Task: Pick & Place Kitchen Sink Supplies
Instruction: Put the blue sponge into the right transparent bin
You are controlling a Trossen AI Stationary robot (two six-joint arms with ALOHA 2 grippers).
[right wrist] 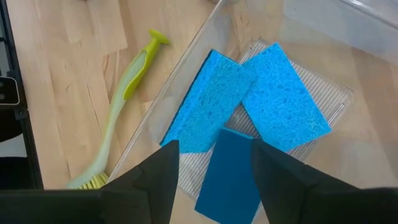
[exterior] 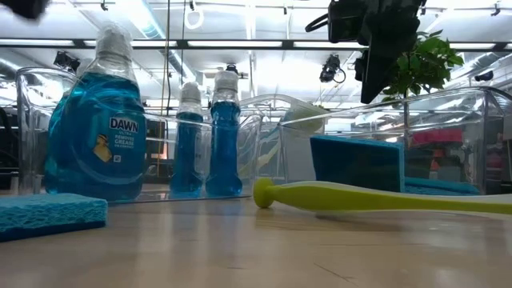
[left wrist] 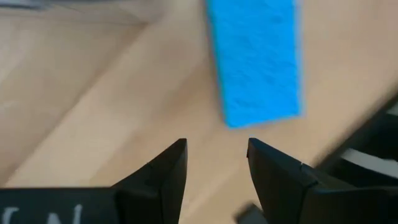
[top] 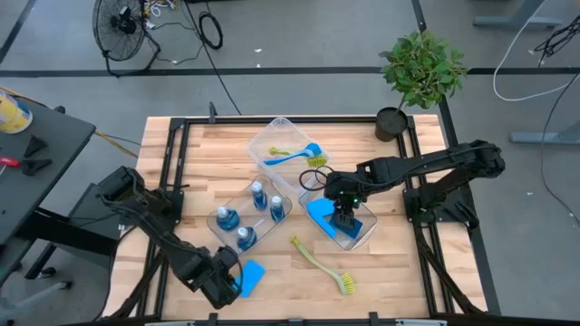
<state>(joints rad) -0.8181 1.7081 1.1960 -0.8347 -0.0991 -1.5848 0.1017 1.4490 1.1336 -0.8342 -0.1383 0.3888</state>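
Note:
A light-blue sponge point(top: 252, 275) point(left wrist: 258, 62) lies flat on the table near its front left. My left gripper point(top: 227, 279) point(left wrist: 214, 146) hovers open just beside it, pointing down, with bare wood between its fingers. My right gripper point(top: 345, 220) point(right wrist: 214, 146) hangs open above a clear bin point(top: 367, 231). That bin holds two light-blue sponges point(right wrist: 205, 106) and a dark-blue sponge point(right wrist: 230, 174) point(exterior: 356, 164), and the fingers are clear above it. A yellow-green brush point(top: 322, 264) point(exterior: 376, 196) lies on the table. Four bottles of blue liquid point(top: 249, 213) point(exterior: 100, 128) stand in another bin.
A third clear bin point(top: 272, 127) at the far middle holds a blue brush point(top: 294, 156) and a yellow-green one. A potted plant point(top: 419, 72) stands at the far right corner. Black frame rails point(top: 172, 181) run along both table sides. Bare wood lies along the front middle.

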